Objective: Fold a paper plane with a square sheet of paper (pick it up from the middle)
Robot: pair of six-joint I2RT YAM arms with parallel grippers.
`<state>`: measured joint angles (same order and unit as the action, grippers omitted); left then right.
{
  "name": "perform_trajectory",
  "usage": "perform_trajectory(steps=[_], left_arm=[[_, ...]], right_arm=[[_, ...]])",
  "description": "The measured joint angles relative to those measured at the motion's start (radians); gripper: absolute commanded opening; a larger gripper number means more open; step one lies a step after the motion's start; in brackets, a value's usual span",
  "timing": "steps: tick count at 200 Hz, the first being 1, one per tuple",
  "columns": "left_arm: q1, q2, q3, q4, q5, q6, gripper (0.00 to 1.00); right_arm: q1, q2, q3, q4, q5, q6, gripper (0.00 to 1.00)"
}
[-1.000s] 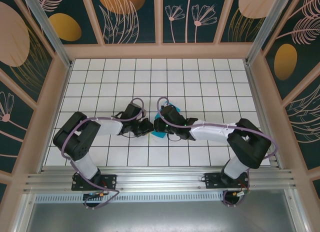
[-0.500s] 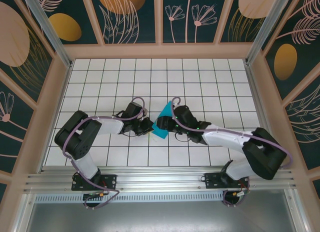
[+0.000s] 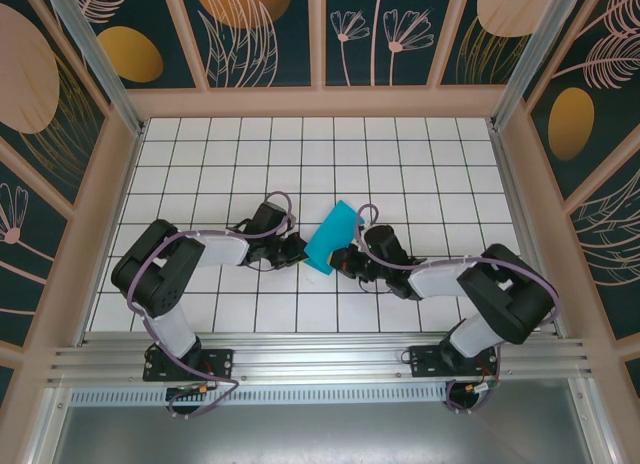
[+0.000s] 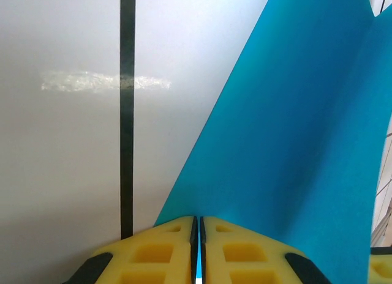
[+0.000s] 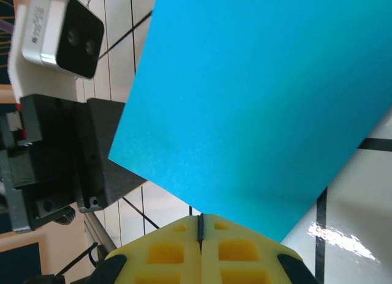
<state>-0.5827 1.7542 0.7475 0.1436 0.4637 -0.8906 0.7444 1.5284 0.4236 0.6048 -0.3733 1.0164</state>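
My left tool (image 4: 197, 235) has its yellow pads pressed almost together, and a sliver of teal shows in the slit between them. It is pinching the near-left end of the square sheet of paper (image 3: 331, 234). My right tool (image 5: 199, 226) is fully closed, pads flush. The paper's near edge meets its tips, but I cannot tell whether that edge is actually caught there.

From above, the two tools face each other low over the desk (image 3: 420, 154), close together. The left one is at the paper's left side and the right one at its near-right side. The paper reads as a narrowed teal shape, slanting from near-left to far-right around the middle of the white grid. In my left wrist view a soft bend shows toward its right side. Both arms reach inward from their bases at the near edge.
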Motion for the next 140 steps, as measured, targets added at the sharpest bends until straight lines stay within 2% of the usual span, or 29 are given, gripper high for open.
perform_trajectory(steps=[90,140], left_arm=[[0.000,0.003,0.003,-0.002,0.000,0.003,0.15],[0.000,0.003,0.005,-0.003,0.000,0.008,0.15]], right_arm=[[0.012,0.130,0.018,0.003,-0.021,0.019,0.00],[0.031,0.126,0.126,-0.201,0.026,0.005,0.02]])
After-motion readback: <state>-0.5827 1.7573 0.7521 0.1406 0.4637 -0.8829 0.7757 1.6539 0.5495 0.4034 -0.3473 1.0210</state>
